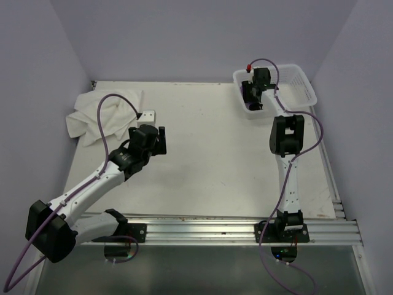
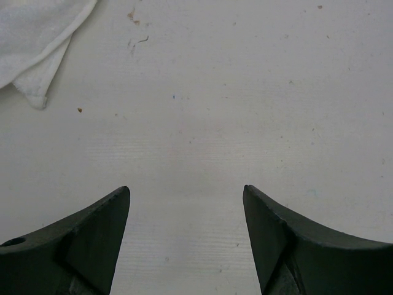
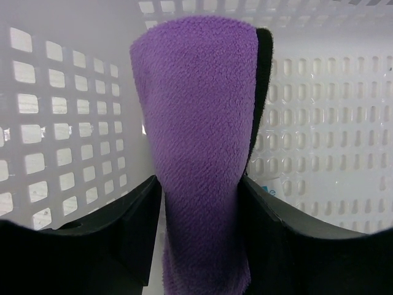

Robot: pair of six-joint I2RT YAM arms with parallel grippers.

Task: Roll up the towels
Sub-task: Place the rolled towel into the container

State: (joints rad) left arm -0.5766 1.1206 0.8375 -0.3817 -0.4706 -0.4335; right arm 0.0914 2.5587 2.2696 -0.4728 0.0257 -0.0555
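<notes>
The large white towel lies crumpled at the table's far left; one corner of it shows in the left wrist view. My left gripper hovers open over bare table just right of it, holding nothing. My right gripper reaches down into the white basket. Between its fingers stands the rolled purple towel with its dark edging, pinched narrower where both fingers press its sides. From the top view the purple towel is hidden by the gripper.
The perforated basket wall closes in around the right gripper. A small white camera housing sits on my left gripper. A metal rail runs along the near table edge. Purple walls enclose the table.
</notes>
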